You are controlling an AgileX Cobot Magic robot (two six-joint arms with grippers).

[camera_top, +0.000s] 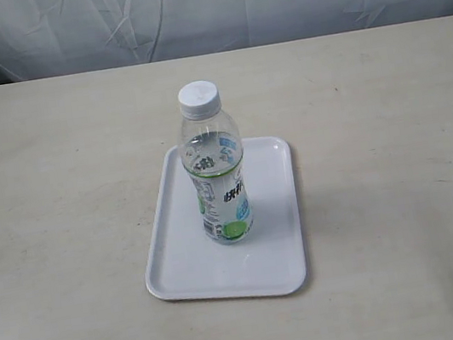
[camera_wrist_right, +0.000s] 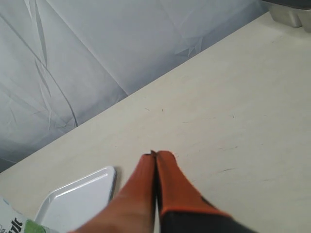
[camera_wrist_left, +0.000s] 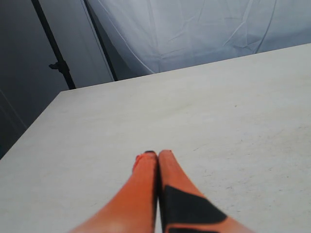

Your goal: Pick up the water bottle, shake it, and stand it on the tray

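Note:
The water bottle [camera_top: 216,168], clear with a white cap and a white-and-green label, stands upright on the white tray [camera_top: 186,267] in the middle of the table. Neither arm shows in the exterior view. In the left wrist view my left gripper [camera_wrist_left: 158,153] is shut, its orange fingers pressed together over bare table, with nothing between them. My right gripper [camera_wrist_right: 155,154] is also shut and empty. In the right wrist view a corner of the tray [camera_wrist_right: 80,196] and a sliver of the bottle's label [camera_wrist_right: 14,225] lie off to one side of it, apart from the fingers.
The beige table [camera_top: 396,152] runs back to a white cloth backdrop [camera_top: 209,4]. A dark stand pole [camera_wrist_left: 53,46] rises beyond the table's edge in the left wrist view. A metal object [camera_wrist_right: 291,12] sits at the table's far corner in the right wrist view.

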